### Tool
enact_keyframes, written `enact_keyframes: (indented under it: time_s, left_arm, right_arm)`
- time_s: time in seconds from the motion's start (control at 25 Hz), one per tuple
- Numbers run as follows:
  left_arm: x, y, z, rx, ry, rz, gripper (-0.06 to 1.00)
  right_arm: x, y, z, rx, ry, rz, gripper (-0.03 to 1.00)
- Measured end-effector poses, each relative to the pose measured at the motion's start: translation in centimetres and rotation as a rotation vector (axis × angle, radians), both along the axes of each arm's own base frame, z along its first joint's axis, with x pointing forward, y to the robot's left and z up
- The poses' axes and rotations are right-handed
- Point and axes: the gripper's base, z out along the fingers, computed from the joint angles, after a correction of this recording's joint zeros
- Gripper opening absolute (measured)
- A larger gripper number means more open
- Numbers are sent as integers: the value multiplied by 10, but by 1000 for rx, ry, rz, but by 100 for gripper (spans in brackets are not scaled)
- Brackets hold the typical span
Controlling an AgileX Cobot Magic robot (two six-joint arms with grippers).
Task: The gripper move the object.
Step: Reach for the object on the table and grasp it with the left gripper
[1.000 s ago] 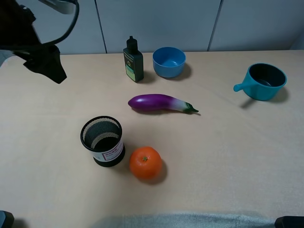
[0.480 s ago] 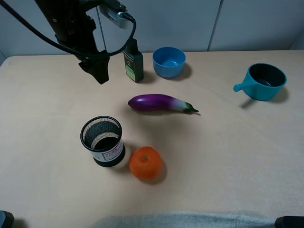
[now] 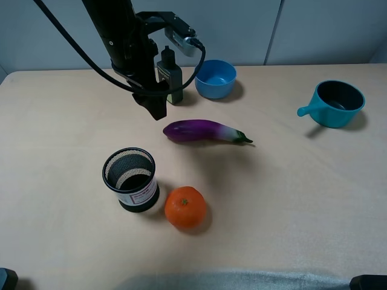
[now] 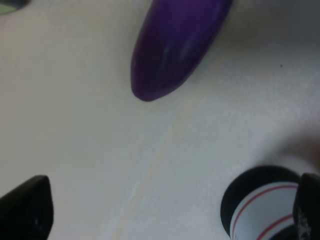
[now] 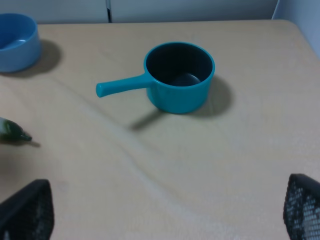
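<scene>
The object, a glossy purple eggplant (image 3: 202,130) with a whitish neck and green stem, lies on the table's middle. My left gripper (image 3: 157,110) hangs just left of and behind its rounded purple end, apart from it. In the left wrist view that end of the eggplant (image 4: 175,45) shows ahead of my left gripper (image 4: 167,200), whose dark fingertips (image 4: 25,207) stand wide apart and open on bare table. My right gripper (image 5: 165,210) is open too, far from the eggplant; only the green stem tip (image 5: 12,132) shows in its view.
A dark green bottle (image 3: 170,75) stands right behind the left arm, with a blue bowl (image 3: 215,78) beside it. A black mesh cup (image 3: 130,179) and an orange (image 3: 185,206) sit in front. A teal pot (image 3: 335,103) is at the far right.
The left arm has swung in from the far left corner, rightward and down, to just beside the eggplant's rounded end. The objects on the table have not moved.
</scene>
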Motion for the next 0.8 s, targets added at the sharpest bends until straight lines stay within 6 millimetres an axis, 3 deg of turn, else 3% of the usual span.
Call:
enact_keyframes:
  time_s: [0.56,0.8]
  left_arm:
    - [6,-26,-37,13,7,-97,94]
    - [18,-49,-55,14,-1,-166,94]
  right_arm:
    - [0,0,0,0,0,0,69]
    - [0,0,0,0,0,0,69]
